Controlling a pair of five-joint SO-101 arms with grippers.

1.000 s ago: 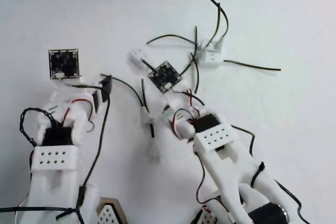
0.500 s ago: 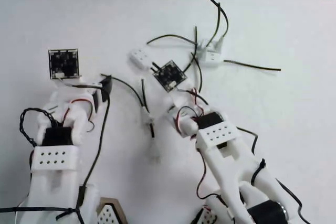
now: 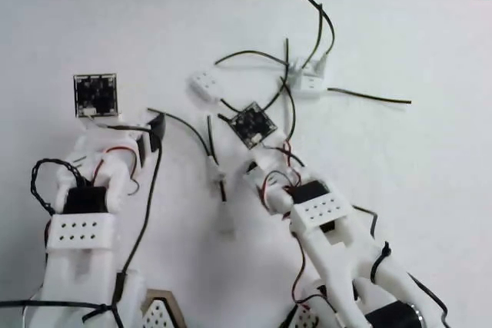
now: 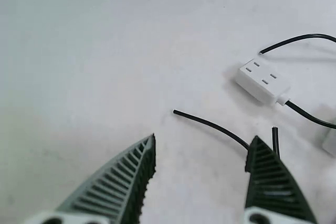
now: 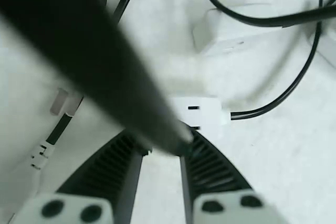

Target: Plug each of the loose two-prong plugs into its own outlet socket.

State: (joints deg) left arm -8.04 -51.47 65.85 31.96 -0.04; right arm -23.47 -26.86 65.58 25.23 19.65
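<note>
High view: two white sockets [image 3: 206, 82] [image 3: 307, 82] lie toward the far middle of the table [image 3: 430, 28], well apart, among black leads. A loose plug [image 3: 225, 224] lies between the two arms, unplugged.

Left wrist view: the left gripper [image 4: 205, 137] is spread wide and holds nothing; a socket [image 4: 262, 80] lies beyond it.

Right wrist view: a blurred black lead [image 5: 105, 72] crosses the right gripper [image 5: 163, 148], and I cannot tell its opening or hold. Another socket [image 5: 202, 113] lies just beyond.

No legible text, labels or numbers anywhere
</note>
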